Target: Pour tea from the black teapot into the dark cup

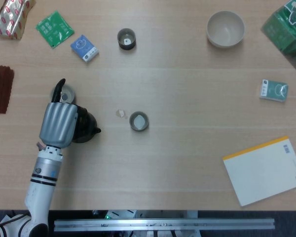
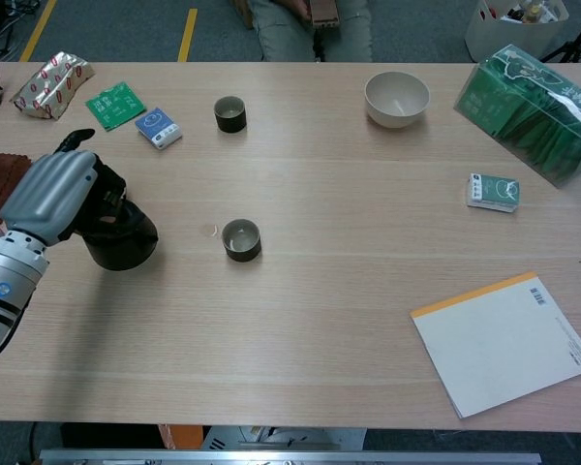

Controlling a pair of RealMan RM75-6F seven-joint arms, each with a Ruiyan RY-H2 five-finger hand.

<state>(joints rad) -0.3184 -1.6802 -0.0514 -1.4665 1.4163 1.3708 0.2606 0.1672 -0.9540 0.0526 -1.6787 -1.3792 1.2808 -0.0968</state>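
Teapot [image 1: 85, 127] is held up off the bench [image 1: 187, 163], left of the near cup [image 1: 138, 121] and well apart from it. Spout points right, toward that cup; the pot's long axis runs left-right along the bench. Left robot hand [image 1: 59, 122] covers the pot from above and from the left, fingers wrapped over its body, clamped on it; in the chest view the same hand [image 2: 58, 192] hides most of the pot's top. Near cup sits upright, a small pale speck [image 1: 121, 113] just left of it. A second cup [image 1: 126, 38] stands far behind the near cup. Right robot hand shows in neither view.
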